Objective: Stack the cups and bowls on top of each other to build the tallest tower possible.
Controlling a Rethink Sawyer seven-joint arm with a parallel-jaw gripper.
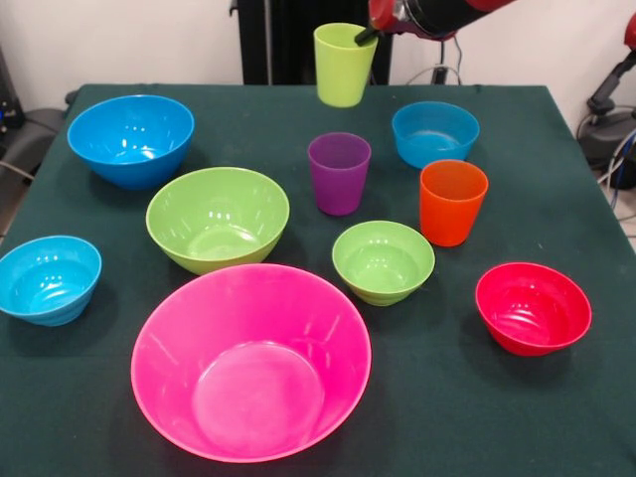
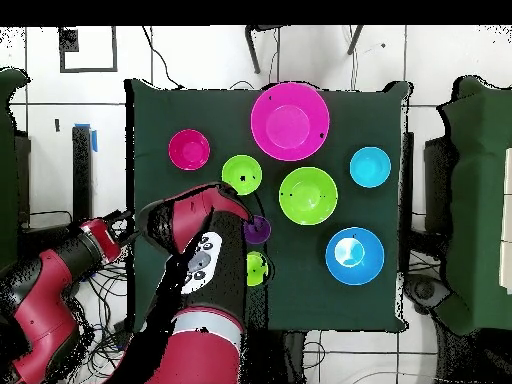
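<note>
We see the hand [image 1: 364,36] clamped on the lime cup's [image 1: 343,65] rim, holding it upright above the worktop's [image 1: 556,397] far edge; the purple cup [image 1: 338,173] and orange cup [image 1: 452,202] stand near the middle; the pink bowl [image 1: 251,360] sits nearest the camera, empty; the other bowls lie apart around it, none stacked.

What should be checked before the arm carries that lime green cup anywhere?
1. Hold: tool pinches the rim of the lime green cup: ok.
2. Cup lifted off the table: ok.
3. Cup level: slightly tilted: not ok.
4. Purple cup upright, mouth free: ok.
5. Huge pink bowl empty: ok.
6. Hold firm enough: cannot tell.
</note>
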